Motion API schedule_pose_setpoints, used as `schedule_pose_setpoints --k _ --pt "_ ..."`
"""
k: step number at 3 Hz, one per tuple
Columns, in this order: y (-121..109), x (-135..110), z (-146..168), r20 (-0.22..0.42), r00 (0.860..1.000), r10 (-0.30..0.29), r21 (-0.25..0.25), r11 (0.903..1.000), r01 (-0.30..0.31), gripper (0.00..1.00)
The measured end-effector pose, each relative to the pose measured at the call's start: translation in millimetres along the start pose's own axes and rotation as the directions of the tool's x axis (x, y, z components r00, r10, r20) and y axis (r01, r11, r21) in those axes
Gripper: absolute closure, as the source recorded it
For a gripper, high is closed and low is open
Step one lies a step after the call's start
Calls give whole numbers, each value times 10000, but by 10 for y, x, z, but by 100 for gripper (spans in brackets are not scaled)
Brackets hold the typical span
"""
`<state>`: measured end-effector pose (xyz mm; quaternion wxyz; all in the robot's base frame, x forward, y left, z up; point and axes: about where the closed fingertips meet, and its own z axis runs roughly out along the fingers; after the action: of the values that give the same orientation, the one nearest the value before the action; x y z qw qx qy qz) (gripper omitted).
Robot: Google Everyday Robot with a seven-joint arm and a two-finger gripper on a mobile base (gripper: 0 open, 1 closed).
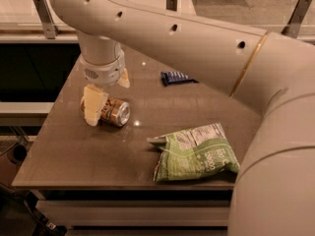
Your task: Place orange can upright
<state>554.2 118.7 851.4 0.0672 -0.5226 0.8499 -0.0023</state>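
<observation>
The orange can [112, 110] lies on its side on the left part of the brown table [74, 151], its silver end facing front right. My gripper [108, 94] hangs from the big white arm right over the can, pointing down. Its fingers are open and stand on either side of the can: the near cream finger [92, 105] covers the can near its left end, and the far finger [123, 78] is behind the can. The can rests on the table and is not lifted.
A green chip bag [197, 152] lies at the table's front right. A small dark blue packet [175, 77] lies at the back, right of the gripper. My white arm [197, 38] spans the right side of the view. The table's front edge is near.
</observation>
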Motion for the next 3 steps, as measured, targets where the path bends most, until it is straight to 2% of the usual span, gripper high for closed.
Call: schedule_pose_setpoints --k 1,3 --pt "96 -42 13 -49 9997 -225 88 9997 225 39" --pt "94 -59 14 49 9997 -228 118 9997 228 85"
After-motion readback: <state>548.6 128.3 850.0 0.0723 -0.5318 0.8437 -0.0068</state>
